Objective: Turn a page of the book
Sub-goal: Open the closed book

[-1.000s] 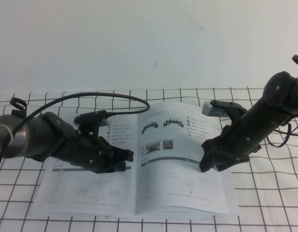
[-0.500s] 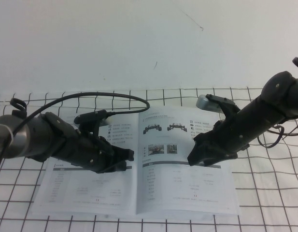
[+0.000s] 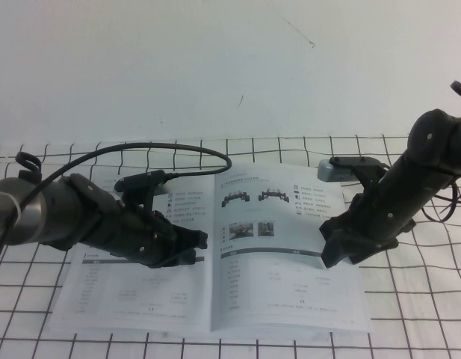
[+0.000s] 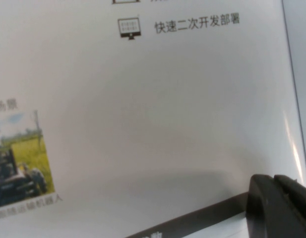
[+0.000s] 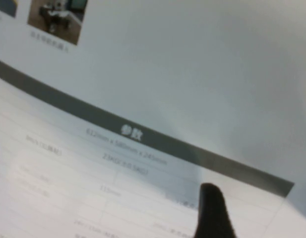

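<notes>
The bench (image 3: 409, 314), marked with a black grid, carries the book (image 3: 140, 299), which is laid open and flat at the near middle, its spine running near-to-far between the two arms. The page (image 3: 286, 254) to be turned is seen as the right-hand leaf, lying flat, with its long free edge along the right side, parallel to the spine.

The right gripper (image 3: 338, 250) is held low over that leaf's right part, just inside the free edge and about midway along it; this arm is judged the nearer one for the lift. From its jaws, the edge lies just to the right and the spine well to the left, so a leftward sweep across the spine would be called for. Only one dark fingertip (image 5: 212, 210) is shown just over the grey bar; the jaws are apart.

The left gripper (image 3: 189, 247) is rested over the left-hand leaf beside the spine, apparently pinning it; its jaws are closed.
</notes>
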Motion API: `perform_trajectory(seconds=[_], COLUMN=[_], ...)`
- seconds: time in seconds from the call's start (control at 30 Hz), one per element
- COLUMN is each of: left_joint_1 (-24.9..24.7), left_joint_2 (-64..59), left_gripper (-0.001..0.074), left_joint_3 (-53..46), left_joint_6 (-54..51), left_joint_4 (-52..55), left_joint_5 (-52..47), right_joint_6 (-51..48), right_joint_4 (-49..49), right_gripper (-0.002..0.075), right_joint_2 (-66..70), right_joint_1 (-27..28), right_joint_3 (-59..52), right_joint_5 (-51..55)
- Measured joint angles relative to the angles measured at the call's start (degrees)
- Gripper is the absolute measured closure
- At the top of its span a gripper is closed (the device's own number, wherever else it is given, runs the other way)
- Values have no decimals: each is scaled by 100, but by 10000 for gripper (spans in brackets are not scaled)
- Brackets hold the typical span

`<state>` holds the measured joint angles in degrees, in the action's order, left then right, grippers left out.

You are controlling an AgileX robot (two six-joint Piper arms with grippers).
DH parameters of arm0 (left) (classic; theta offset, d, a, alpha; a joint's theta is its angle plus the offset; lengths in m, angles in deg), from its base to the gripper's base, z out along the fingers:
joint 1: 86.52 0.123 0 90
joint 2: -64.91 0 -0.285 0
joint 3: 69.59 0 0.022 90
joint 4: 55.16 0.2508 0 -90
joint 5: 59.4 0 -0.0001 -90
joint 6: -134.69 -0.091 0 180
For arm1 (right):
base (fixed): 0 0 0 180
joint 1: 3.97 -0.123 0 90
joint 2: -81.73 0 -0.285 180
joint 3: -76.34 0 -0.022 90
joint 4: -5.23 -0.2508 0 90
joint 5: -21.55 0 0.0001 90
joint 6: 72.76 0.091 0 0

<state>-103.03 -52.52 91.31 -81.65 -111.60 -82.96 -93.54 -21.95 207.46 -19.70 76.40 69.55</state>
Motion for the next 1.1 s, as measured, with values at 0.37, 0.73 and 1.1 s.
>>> perform_trajectory(seconds=[0.37,0.73,1.1], left_joint_1=[0,0,0], left_joint_2=[-10,-10,-10], left_gripper=[738,738,738], left_joint_3=[0,0,0], left_joint_6=[-4,-4,-14], left_joint_4=[-38,-51,-62], left_joint_5=[0,0,0], right_joint_6=[-256,-1938,-2662], right_joint_4=[-476,-2920,-3939], right_gripper=[308,308,308], right_joint_2=[181,443,451], right_joint_1=[84,45,33], right_joint_3=[48,29,25], right_joint_5=[81,131,460])
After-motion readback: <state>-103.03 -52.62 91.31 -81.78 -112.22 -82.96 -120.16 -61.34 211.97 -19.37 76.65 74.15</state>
